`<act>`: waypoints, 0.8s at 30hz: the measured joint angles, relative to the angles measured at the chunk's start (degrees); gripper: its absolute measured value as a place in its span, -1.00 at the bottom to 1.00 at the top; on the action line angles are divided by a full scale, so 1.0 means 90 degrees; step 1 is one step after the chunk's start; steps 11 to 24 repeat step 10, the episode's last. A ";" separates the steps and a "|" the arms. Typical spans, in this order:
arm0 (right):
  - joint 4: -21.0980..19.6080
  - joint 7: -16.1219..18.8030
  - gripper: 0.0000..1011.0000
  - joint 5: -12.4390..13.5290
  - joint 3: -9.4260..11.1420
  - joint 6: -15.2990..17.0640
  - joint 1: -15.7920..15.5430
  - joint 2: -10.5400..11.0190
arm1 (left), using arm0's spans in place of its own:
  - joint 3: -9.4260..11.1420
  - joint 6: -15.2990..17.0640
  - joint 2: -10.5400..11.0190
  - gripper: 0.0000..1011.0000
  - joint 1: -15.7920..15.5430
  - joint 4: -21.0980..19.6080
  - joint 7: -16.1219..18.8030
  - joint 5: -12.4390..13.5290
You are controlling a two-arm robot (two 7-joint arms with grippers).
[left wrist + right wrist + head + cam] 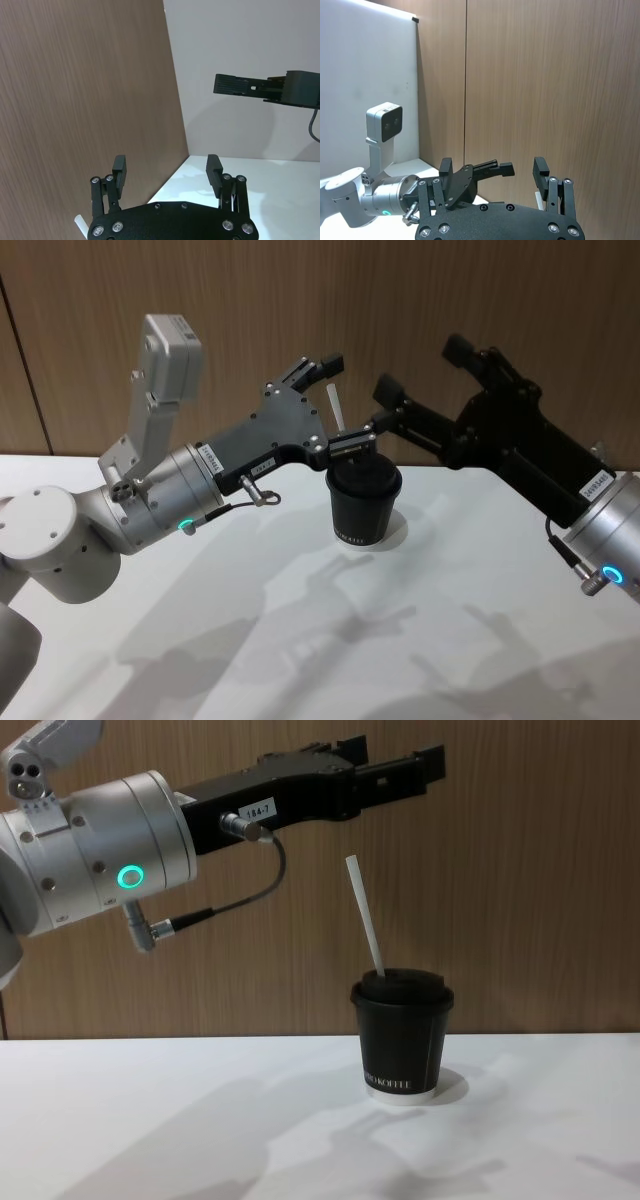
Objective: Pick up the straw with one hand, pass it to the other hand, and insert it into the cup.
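Above the cup [402,1035], left gripper [405,765] apparently wide open, straw [366,918] released

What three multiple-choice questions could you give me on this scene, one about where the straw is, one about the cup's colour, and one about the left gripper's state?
1. Where is the thin white straw?
A. Flat on the table
B. Standing in the lid of the cup
C. Clamped in the left gripper

2. What colour is the small paper cup with the domed lid?
A. Black
B. Red
C. White

3. How is the black left gripper with the silver wrist?
A. Shut on the straw
B. Shut on the cup
C. Open, holding nothing

Answers: 1 B, the chest view shows the straw leaning up out of the lid. 2 A, its body and lid are black with white lettering. 3 C, the left wrist view shows its fingers apart with nothing between.
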 joint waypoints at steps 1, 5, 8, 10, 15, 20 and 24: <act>0.0000 0.0000 0.98 0.0000 0.0000 0.0000 -0.0001 0.0000 | 0.0000 0.0001 0.0001 0.98 0.0001 -0.0001 0.0000 0.0000; 0.0000 0.0000 0.98 0.0000 0.0000 0.0000 -0.0001 0.0000 | 0.0000 0.0001 0.0002 0.98 0.0001 -0.0004 0.0000 -0.0001; 0.0000 0.0000 0.98 0.0000 -0.0001 0.0000 -0.0001 0.0000 | 0.0000 0.0000 0.0002 0.98 0.0001 -0.0005 0.0000 -0.0001; 0.0000 0.0000 0.98 -0.0001 -0.0001 0.0000 0.0000 0.0000 | 0.0000 0.0001 0.0002 0.98 0.0001 -0.0005 0.0000 -0.0001; 0.0000 0.0000 0.98 -0.0001 -0.0001 0.0000 0.0000 0.0000 | 0.0000 0.0001 0.0002 0.98 0.0001 -0.0005 0.0000 -0.0001; 0.0000 0.0000 0.98 -0.0001 -0.0001 0.0000 0.0000 0.0000 | 0.0000 0.0001 0.0002 0.98 0.0001 -0.0005 0.0000 -0.0001; 0.0000 0.0000 0.98 -0.0001 -0.0001 0.0000 0.0000 0.0000 | 0.0000 0.0001 0.0002 0.98 0.0001 -0.0005 0.0000 -0.0001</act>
